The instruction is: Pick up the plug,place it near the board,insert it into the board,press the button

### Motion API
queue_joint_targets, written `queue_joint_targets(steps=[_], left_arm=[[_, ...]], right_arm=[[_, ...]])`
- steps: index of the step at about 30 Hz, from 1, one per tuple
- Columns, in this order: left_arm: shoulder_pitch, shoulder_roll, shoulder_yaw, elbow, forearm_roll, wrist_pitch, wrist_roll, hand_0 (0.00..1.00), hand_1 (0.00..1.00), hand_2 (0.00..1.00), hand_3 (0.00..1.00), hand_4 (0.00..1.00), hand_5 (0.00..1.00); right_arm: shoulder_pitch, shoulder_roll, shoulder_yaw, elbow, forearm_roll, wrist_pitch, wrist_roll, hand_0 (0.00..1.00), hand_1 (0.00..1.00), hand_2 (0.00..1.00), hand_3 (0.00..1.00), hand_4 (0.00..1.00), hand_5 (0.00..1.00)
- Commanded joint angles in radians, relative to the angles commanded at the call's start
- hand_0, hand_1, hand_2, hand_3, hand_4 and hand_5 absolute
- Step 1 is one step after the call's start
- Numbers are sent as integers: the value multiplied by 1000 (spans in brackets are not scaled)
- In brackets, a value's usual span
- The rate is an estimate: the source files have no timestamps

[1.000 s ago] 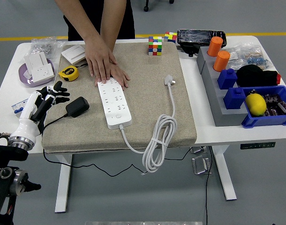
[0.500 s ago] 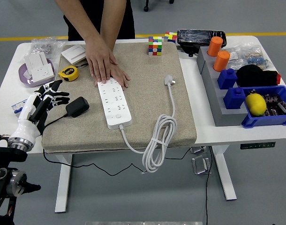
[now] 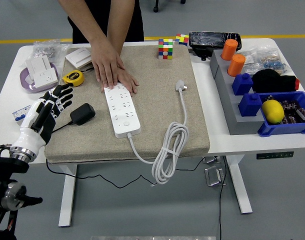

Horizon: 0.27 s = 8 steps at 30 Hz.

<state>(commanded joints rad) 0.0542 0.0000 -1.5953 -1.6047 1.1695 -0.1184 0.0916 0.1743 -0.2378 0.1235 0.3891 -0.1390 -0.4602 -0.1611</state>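
Plug [image 3: 83, 114]: black, on the mat near the desk's left edge
Left hand [image 3: 48, 108]: fingers spread, empty, just beside plug
Board [image 3: 122, 110]: person's hand [image 3: 110, 67] pressing its far end

The white tabletop [image 3: 220, 142] carries a beige mat [image 3: 152, 125] at centre, a purple tray [image 3: 27, 82] far left, and a grey rack [image 3: 227, 107] right.

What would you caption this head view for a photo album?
Robot's left hand hovers open beside a black plug while a person's hands steady the white power strip on a beige mat.
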Motion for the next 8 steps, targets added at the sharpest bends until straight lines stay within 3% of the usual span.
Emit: queue_joint_targets(steps=[1, 2, 8], left_arm=[[-2, 0, 0, -3, 1, -5, 1, 972, 952, 899, 871, 998, 847], [-3, 0, -1, -5, 2, -9, 2, 998, 998, 945, 925, 998, 933], [-6, 0, -2, -9, 3, -14, 3, 998, 998, 945, 925, 998, 933]], right_arm=[[1, 0, 0, 0, 0, 0, 0, 809, 753, 750, 775, 998, 998], [1, 0, 0, 0, 0, 0, 0, 808, 752, 750, 775, 998, 998], [4, 1, 6, -1, 1, 0, 0, 808, 752, 750, 775, 998, 998]])
